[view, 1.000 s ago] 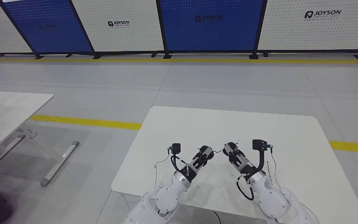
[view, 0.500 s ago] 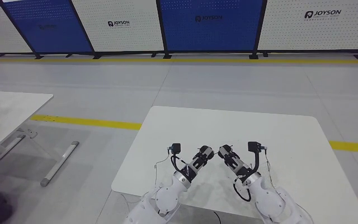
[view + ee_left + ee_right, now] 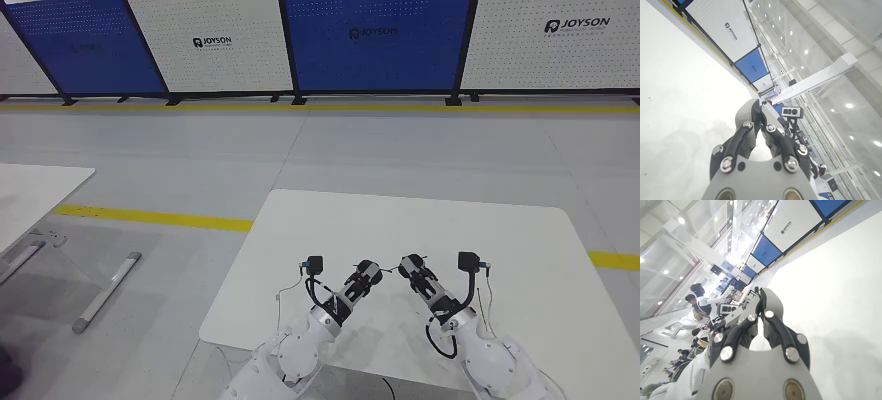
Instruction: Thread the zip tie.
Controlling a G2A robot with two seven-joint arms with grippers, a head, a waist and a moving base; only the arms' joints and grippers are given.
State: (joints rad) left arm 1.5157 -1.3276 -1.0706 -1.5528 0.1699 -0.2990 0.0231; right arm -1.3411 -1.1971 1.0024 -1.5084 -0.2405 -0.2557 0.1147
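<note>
Left gripper and right gripper both clamped, lower centre; we can't tell if either holds the zip tie, so threading looks undone.

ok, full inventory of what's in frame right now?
table: 1, white, in front of the robot, under both grippers
second table: 1, white, across the floor at the left edge of the top view
bar: 1, grey, on the floor beside the second table
floor lines: 2, yellow, one along the panels, one running behind the table
partition panels: several, blue and white by turns, in a row at the far side
left gripper: 1, grey and black, shut, above the table, tip toward the right gripper
right gripper: 1, grey and black, shut, above the table, facing the left one across a small gap
</note>
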